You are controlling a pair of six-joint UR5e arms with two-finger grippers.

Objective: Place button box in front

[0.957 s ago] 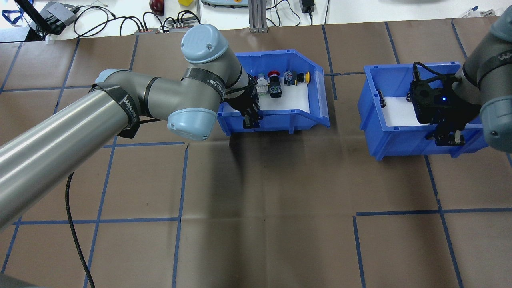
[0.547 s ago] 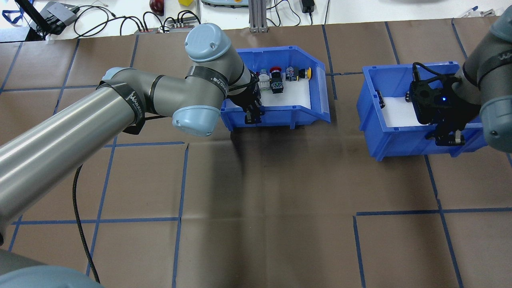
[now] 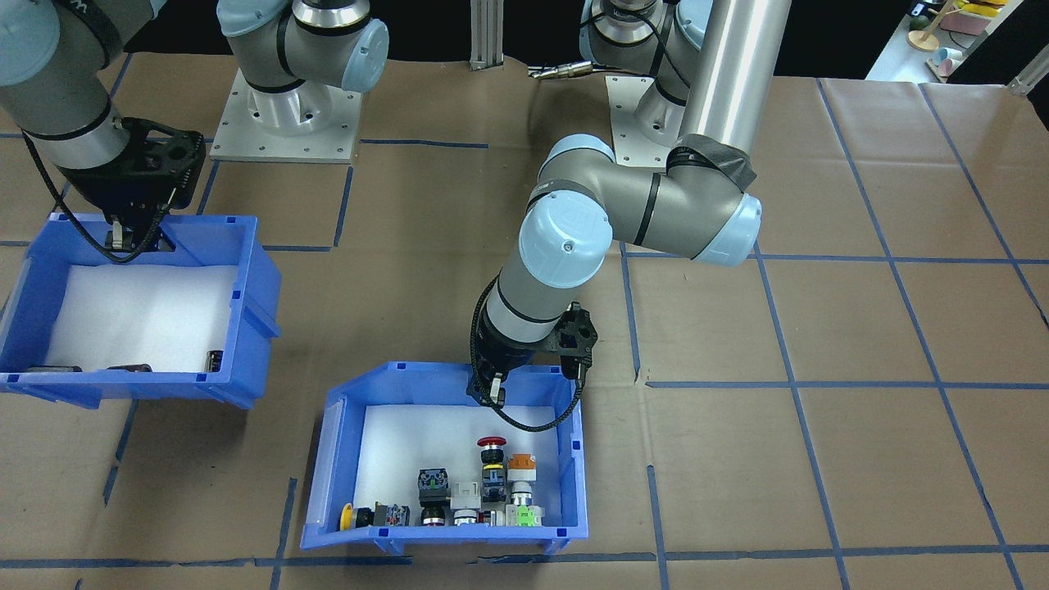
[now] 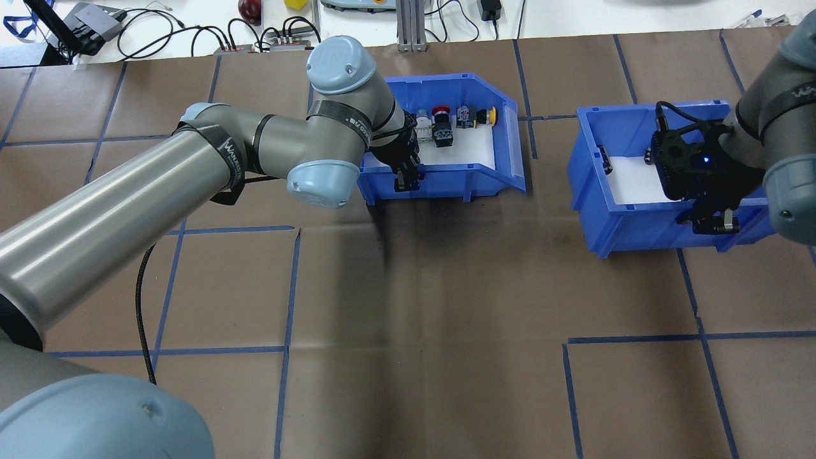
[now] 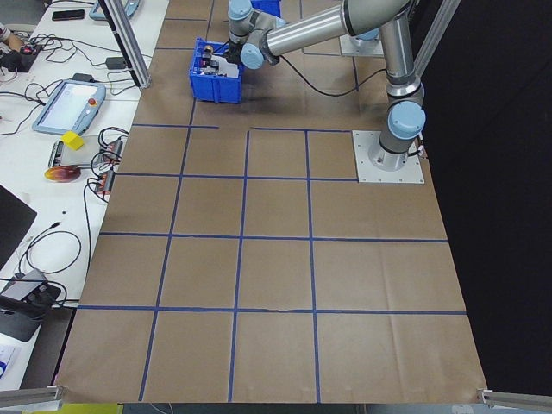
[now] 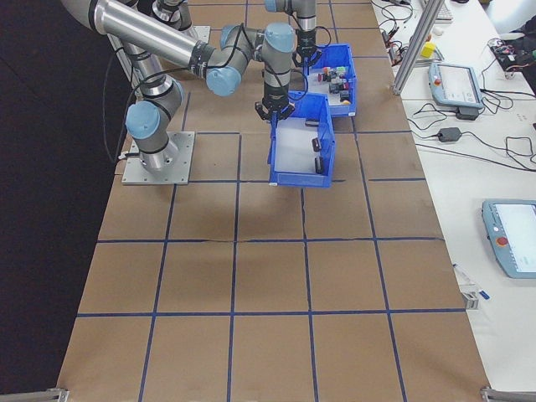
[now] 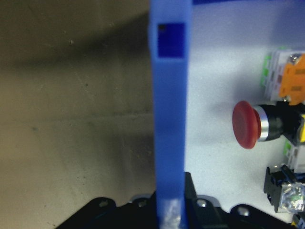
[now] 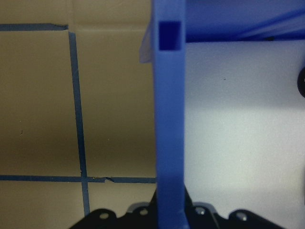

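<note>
The button box (image 4: 446,180) is a blue bin with a white liner. It stands far from the robot's base, just right of centre in the overhead view. Red, yellow and orange push-buttons (image 3: 492,447) lie along its far side. My left gripper (image 4: 406,180) is shut on its near wall, close to the left corner (image 3: 492,392). The left wrist view shows that blue wall (image 7: 169,119) running up from between the fingers, with a red mushroom button (image 7: 248,125) beside it. My right gripper (image 4: 714,223) is shut on the near wall of a second blue bin (image 4: 612,223).
The second bin (image 3: 131,385) holds a few dark parts on its white liner, and its wall (image 8: 169,119) runs up the middle of the right wrist view. Brown paper with blue tape lines covers the table. Cables and devices lie on the white bench beyond the far edge (image 4: 191,25).
The left arm has carried the button box farther from the robot and slightly to the right. The right gripper and its bin have barely shifted.
</note>
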